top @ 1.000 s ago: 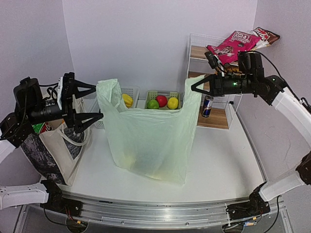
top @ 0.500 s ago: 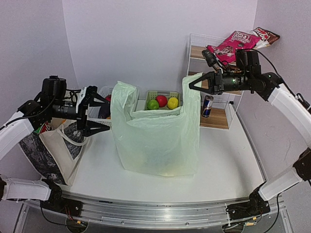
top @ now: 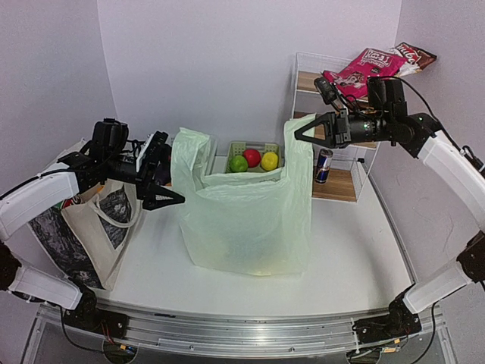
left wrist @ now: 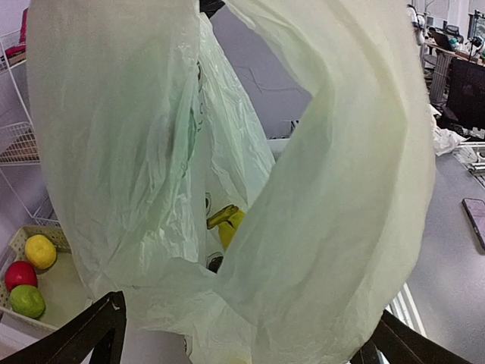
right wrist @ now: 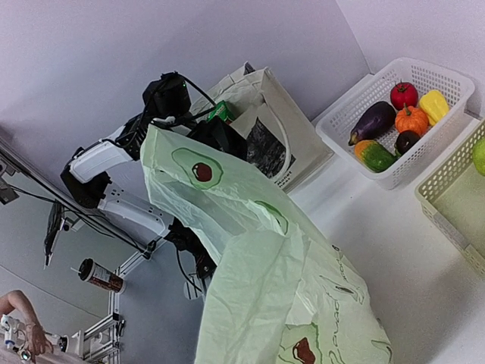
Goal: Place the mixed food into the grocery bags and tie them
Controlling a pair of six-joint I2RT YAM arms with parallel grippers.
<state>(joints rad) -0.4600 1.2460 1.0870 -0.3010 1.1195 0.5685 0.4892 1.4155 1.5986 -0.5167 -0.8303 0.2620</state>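
Pale-green plastic bag [top: 242, 220], avocado print, is standing upright in the middle of the table [top: 341, 250]. The right claw [top: 301, 137] is pinching shut on its right handle and lifting it high. The left claw [top: 173, 173] is gaping fully and gripping nothing, with the left handle [top: 186, 148] hanging just ahead of its fingers.

Step in hand, as I judge it: taking the second handle for tying. Close low on the bunched film, not on a single loose fold, and match the right claw's height before crossing.

Containers:
- The bag is showing a yellow piece [left wrist: 227, 226] inside; the rest is unclear.
- The canvas tote [top: 95, 235] is leaning at the left, with a green packet [right wrist: 221, 111] at its mouth.
- The green basket [top: 256, 143] is holding green, red and yellow fruit.
- The white basket [right wrist: 399, 176] is holding vegetables.
- The shelf [top: 333, 186] is carrying a can [top: 323, 165].
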